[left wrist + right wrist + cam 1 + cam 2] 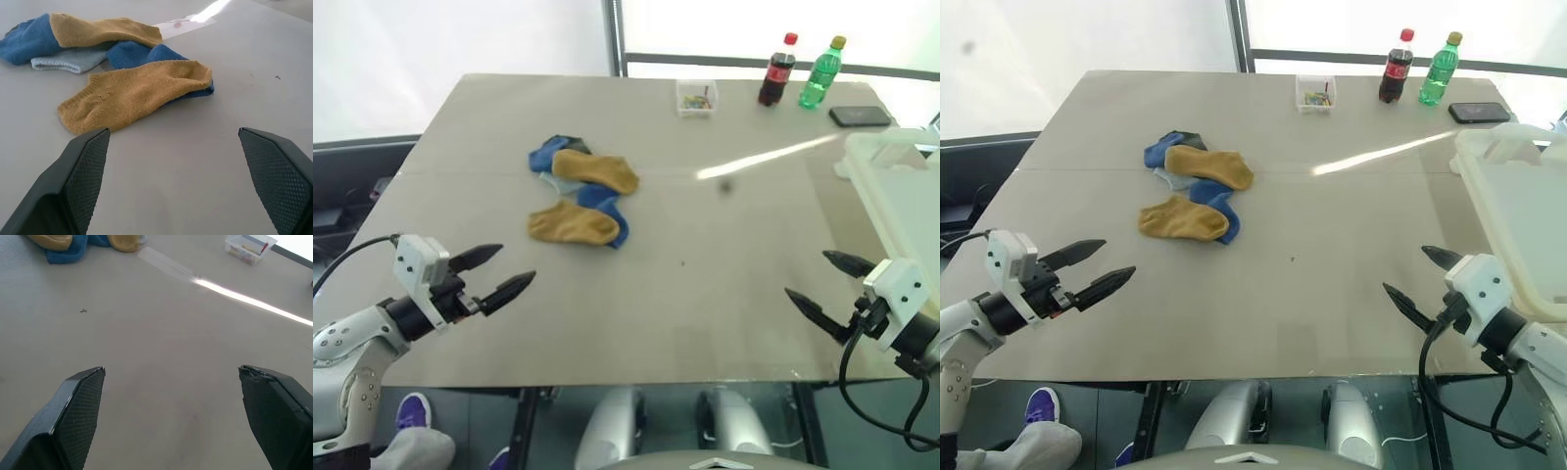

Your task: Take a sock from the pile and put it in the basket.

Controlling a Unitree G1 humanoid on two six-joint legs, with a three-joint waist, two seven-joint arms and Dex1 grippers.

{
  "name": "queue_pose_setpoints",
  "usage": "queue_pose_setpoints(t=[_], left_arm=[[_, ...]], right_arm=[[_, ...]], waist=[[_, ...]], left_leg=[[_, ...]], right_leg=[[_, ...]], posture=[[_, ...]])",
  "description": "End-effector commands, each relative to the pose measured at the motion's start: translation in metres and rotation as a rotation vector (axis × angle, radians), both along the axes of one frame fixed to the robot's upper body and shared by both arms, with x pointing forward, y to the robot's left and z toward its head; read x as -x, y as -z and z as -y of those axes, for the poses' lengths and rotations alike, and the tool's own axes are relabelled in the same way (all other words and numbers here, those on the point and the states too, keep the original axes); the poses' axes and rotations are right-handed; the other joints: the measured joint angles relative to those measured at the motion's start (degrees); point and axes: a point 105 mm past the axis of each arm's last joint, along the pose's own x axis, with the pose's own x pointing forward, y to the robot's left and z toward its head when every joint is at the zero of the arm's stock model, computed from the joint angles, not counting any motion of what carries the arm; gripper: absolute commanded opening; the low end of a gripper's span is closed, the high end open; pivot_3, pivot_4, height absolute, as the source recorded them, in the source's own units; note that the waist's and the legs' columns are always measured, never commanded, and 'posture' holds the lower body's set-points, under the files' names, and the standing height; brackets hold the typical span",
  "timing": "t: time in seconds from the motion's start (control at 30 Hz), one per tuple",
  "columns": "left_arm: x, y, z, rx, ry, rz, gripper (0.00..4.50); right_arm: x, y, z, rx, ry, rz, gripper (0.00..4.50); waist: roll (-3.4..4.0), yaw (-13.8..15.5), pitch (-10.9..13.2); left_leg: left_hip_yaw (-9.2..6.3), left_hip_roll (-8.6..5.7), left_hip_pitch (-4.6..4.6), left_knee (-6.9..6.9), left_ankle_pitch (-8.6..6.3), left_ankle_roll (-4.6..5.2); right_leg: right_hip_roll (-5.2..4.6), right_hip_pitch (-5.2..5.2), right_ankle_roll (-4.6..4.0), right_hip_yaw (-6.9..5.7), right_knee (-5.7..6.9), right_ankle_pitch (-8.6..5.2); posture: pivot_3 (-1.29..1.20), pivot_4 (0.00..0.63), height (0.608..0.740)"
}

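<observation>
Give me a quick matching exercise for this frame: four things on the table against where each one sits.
Things:
1. sock pile
2. basket
3. small clear box
4. phone

Places:
A. right edge of the table
B. far side, just left of the cola bottle
C. left of the table's middle
D. far right corner, beside the green bottle

Pairs: 1-C, 2-A, 3-B, 4-D
</observation>
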Motion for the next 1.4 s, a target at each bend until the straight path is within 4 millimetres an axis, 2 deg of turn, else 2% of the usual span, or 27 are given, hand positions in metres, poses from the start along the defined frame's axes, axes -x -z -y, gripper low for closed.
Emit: queue_pose_setpoints(t=[0.03, 0.27, 0.47, 0.5, 0.67, 0.87, 1.13, 1.37, 1.4], left_arm=[[0.001, -0.011, 0.0, -0.005, -0.006, 0.022, 4.44], [-0.002, -0.012, 0.008, 0.017, -0.019, 0.026, 4.44], [-0.009, -0.011, 0.016, -0.085, -0.005, 0.062, 4.44], [-0.011, -0.009, 0.021, -0.115, 0.025, 0.071, 4.44], [-0.034, -0.004, 0.049, -0.174, 0.098, 0.086, 4.44], [-0.065, 0.005, 0.068, -0.245, 0.113, 0.107, 4.44], [-0.085, 0.012, 0.067, -0.336, 0.167, 0.126, 4.44], [-0.092, 0.026, 0.081, -0.369, 0.274, 0.118, 4.44], [-0.093, 0.026, 0.081, -0.362, 0.278, 0.116, 4.2]], right_arm=[[0.001, -0.014, -0.007, -0.001, -0.02, 0.047, 4.5], [-0.006, -0.014, -0.021, 0.003, -0.033, 0.064, 4.5], [-0.007, -0.016, -0.039, -0.04, -0.109, 0.068, 4.5], [-0.004, -0.019, -0.047, -0.041, -0.161, 0.088, 4.5], [0.009, -0.025, -0.071, -0.06, -0.334, 0.118, 4.5], [0.013, -0.03, -0.088, -0.067, -0.447, 0.153, 4.5], [0.006, -0.041, -0.097, -0.107, -0.462, 0.204, 4.5], [0.005, -0.038, -0.097, -0.103, -0.457, 0.206, 4.5], [0.005, -0.037, -0.097, -0.103, -0.456, 0.207, 4.5]], waist=[[0.0, 0.0, 0.0], [0.0, 0.0, 0.0], [0.0, 0.0, 0.0], [-0.01, 0.1, 0.0], [-0.02, 0.1, 0.0], [-0.04, -0.1, 0.0], [-0.06, 0.1, 0.0], [-0.06, 0.1, 0.0], [-0.06, 0.0, 0.0]], left_leg=[[0.0, 0.0, 0.0, 0.0, 0.0, 0.0], [-0.01, 0.0, 0.01, 0.0, 0.0, 0.0], [0.0, -0.02, 0.0, 0.0, 0.01, 0.01], [0.0, -0.03, 0.0, 0.0, 0.01, 0.01], [0.0, -0.05, 0.0, 0.02, 0.02, 0.02], [0.05, -0.05, 0.04, 0.04, 0.02, 0.03], [0.05, -0.04, 0.05, 0.09, 0.02, 0.03], [0.05, -0.07, -0.04, 0.35, -0.01, 0.09], [0.04, -0.06, -0.04, 0.37, -0.02, 0.09]], right_leg=[[0.0, 0.0, 0.0, 0.0, 0.0, 0.0], [0.01, 0.0, 0.0, 0.0, 0.01, 0.0], [0.02, 0.01, 0.0, 0.0, 0.01, 0.0], [0.02, 0.01, 0.0, 0.0, 0.01, 0.0], [0.09, 0.02, 0.0, -0.07, 0.03, 0.01], [0.43, 0.02, 0.22, -0.14, 0.1, 0.13], [0.46, 0.01, 0.25, -0.17, 0.21, 0.15], [0.41, 0.02, 0.26, -0.18, 0.27, 0.16], [0.42, 0.02, 0.26, -0.2, 0.29, 0.16]], posture=[[0.0, 0.15, 0.729], [0.0, 0.15, 0.729], [0.0, 0.15, 0.729], [0.0, 0.15, 0.729], [0.0, 0.15, 0.729], [0.0, 0.15, 0.729], [0.0, 0.15, 0.729], [0.0, 0.15, 0.729], [0.0, 0.15, 0.729]])
